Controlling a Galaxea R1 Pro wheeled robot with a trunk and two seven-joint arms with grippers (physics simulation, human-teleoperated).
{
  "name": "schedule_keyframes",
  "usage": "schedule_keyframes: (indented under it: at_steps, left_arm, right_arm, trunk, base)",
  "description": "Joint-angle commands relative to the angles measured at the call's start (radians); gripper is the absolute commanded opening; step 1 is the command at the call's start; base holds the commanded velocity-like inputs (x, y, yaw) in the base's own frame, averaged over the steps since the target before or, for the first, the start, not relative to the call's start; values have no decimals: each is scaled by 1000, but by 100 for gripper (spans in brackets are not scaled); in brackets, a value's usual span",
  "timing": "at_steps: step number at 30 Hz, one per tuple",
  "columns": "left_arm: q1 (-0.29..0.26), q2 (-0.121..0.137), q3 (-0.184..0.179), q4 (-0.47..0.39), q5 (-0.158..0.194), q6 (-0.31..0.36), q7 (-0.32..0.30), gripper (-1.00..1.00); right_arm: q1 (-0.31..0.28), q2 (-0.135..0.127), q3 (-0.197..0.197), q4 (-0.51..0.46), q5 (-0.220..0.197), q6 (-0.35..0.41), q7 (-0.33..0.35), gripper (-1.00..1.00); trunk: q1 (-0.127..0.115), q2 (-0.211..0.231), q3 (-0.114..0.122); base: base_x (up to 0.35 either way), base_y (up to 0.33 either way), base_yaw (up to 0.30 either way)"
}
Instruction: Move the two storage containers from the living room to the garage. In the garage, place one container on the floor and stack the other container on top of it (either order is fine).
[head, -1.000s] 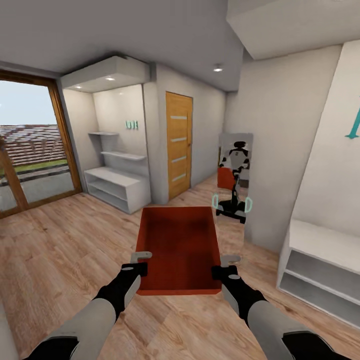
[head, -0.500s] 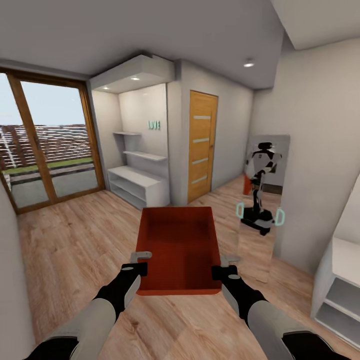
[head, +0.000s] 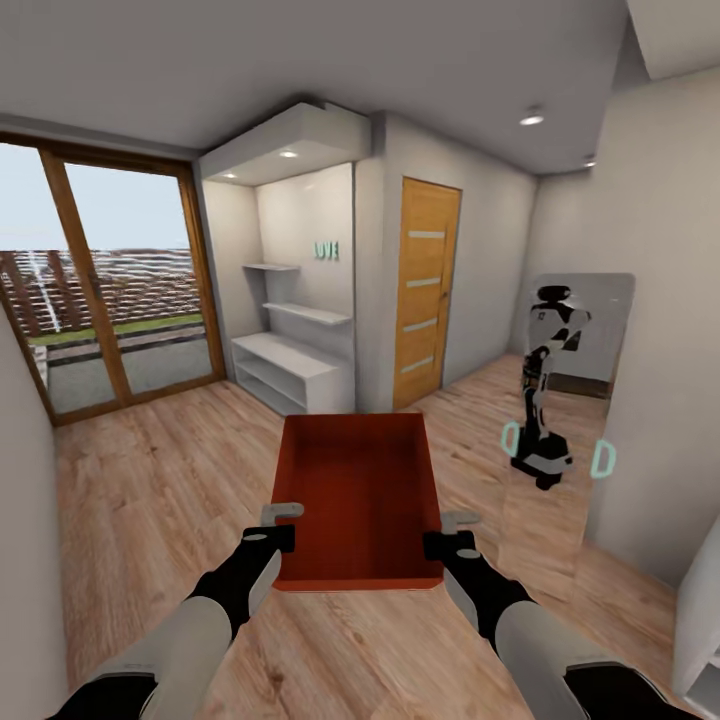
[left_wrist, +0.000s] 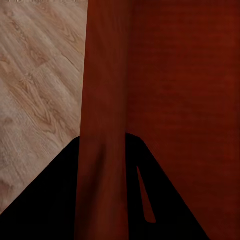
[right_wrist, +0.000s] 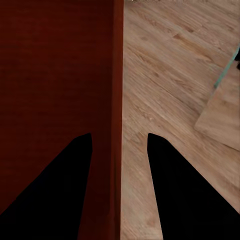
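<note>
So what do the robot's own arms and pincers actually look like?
In the head view each arm has a smooth light grey forearm, narrowing to a black wrist section. The left pincer and right pincer are black blocks with short pale grey fingers. In the wrist views the fingers appear as plain black wedges. No cables or markings are visible.

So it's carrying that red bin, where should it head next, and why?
Probably on toward the wooden door ahead. The left gripper clamps the orange-red storage container by its side wall, the right one stands open around the opposite wall, and the wood-plank floor suggests this isn't the garage yet.
</note>
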Motion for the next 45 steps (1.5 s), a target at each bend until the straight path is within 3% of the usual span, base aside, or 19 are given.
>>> schedule_keyframes:
  at_steps: [1, 45]
  left_arm:
    - [0, -2, 5, -4, -4, -50, -2, -100]
    - [0, -2, 5, -7, -4, -50, -2, -100]
  right_arm:
    - [0, 6, -4, 3, -12, 2, 1, -100]
    - [0, 7, -4, 3, -13, 3, 2, -100]
  trunk:
    - [1, -1, 0]
    - [1, -1, 0]
  base:
    - [322, 0, 1]
    - [322, 0, -7]
